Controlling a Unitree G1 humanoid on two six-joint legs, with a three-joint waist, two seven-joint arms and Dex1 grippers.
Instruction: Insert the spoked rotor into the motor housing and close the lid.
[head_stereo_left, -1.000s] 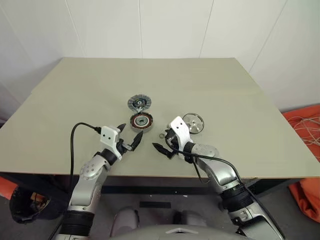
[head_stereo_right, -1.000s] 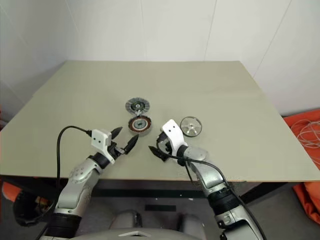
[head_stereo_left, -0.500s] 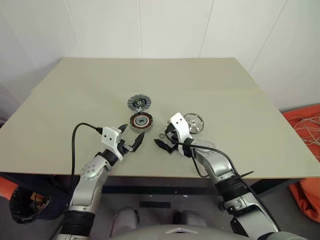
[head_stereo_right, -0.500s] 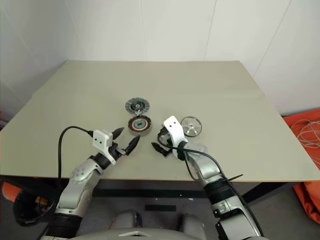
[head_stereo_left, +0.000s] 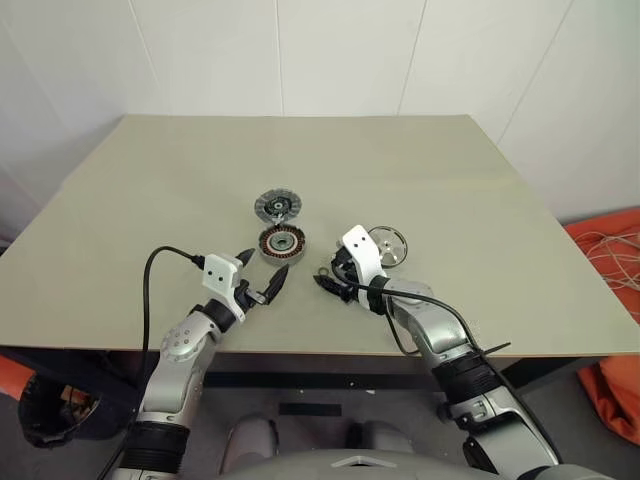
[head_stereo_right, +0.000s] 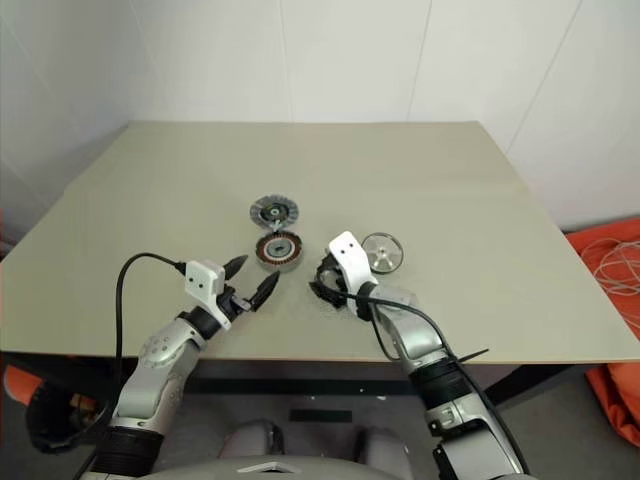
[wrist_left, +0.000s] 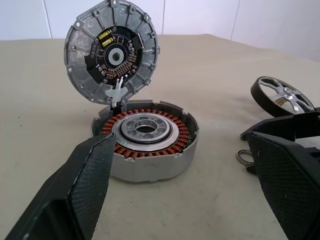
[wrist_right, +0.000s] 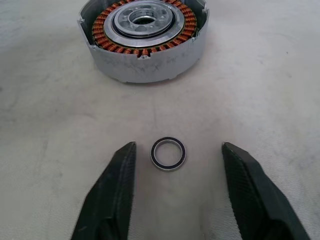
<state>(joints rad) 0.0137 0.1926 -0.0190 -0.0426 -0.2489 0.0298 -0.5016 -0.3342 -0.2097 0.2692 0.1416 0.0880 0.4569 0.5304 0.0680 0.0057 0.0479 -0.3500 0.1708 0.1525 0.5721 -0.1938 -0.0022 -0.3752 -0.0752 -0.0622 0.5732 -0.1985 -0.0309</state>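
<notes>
The motor housing (wrist_left: 145, 142) sits on the table (head_stereo_left: 450, 180), midway between the side edges and nearer the front edge, copper windings exposed. Its lid (wrist_left: 112, 52) stands hinged open on the side toward the far edge. The spoked rotor (head_stereo_left: 387, 245) rests tilted, near the housing toward the right edge. A small metal ring (wrist_right: 168, 153) rests on the surface between housing and front edge. The right gripper (wrist_right: 175, 170) straddles this ring, fingers (wrist_right: 120, 180) apart, not touching it. The left gripper (head_stereo_left: 262, 276) hovers before the housing, fingers spread, empty.
</notes>
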